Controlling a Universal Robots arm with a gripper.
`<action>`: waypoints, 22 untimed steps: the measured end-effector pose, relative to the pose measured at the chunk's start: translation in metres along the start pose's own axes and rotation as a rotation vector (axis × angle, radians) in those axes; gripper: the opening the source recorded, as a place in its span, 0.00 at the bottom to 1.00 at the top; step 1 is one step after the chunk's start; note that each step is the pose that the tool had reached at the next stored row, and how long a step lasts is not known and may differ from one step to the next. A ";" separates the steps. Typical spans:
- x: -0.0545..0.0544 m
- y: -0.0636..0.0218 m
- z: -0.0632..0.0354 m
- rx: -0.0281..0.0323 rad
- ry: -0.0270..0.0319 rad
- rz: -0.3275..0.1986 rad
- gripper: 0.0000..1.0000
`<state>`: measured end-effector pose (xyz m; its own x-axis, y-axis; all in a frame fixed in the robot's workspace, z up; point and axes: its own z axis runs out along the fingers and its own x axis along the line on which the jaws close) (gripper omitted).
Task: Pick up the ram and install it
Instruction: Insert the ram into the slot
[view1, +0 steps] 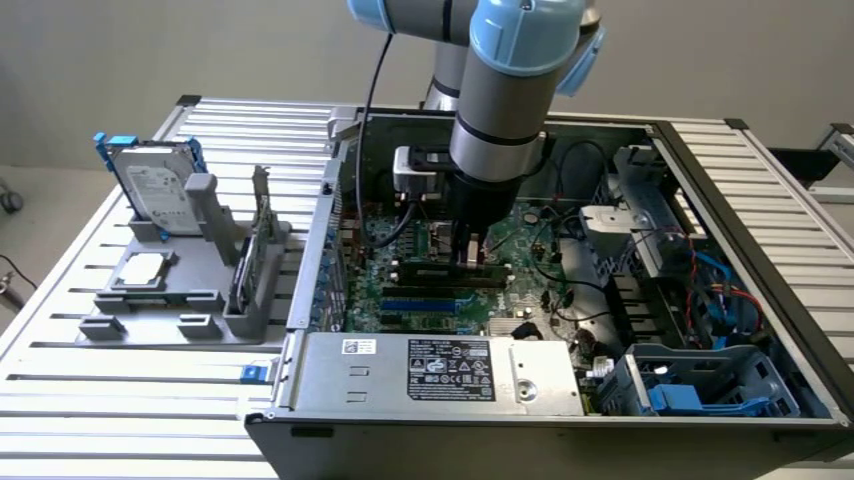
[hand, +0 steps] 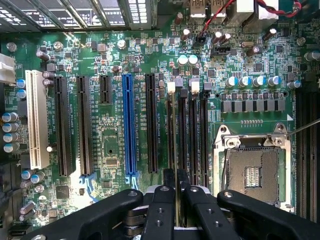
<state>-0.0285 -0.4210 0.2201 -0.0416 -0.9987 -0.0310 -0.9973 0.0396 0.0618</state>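
The gripper (view1: 466, 256) is clamping, nearly closed, on the ram (view1: 430, 267) at the exterior view's centre, over the motherboard (hand: 112, 125) slots; the arm is hiding the ram's seating.

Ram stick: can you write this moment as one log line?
gripper: shut on ram | place: at memory slots inside computer case | seated: cannot tell

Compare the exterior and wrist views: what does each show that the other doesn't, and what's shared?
Exterior: the arm reaching into the open computer case, the power supply, a gray rack holding a hard drive. Wrist: the empty processor socket and a white slot. Shared: the claw closed on the ram at the memory slots, the green motherboard, the blue slot.
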 end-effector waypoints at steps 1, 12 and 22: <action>0.000 -0.0002 0.0000 0.0000 0.0001 0.000 0.15; 0.000 -0.0010 -0.0001 0.0000 -0.0014 0.000 0.15; 0.000 0.0011 0.0000 -0.0001 -0.0027 0.000 0.15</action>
<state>-0.0296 -0.4210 0.2201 -0.0416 -0.9986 -0.0337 -0.9973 0.0395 0.0620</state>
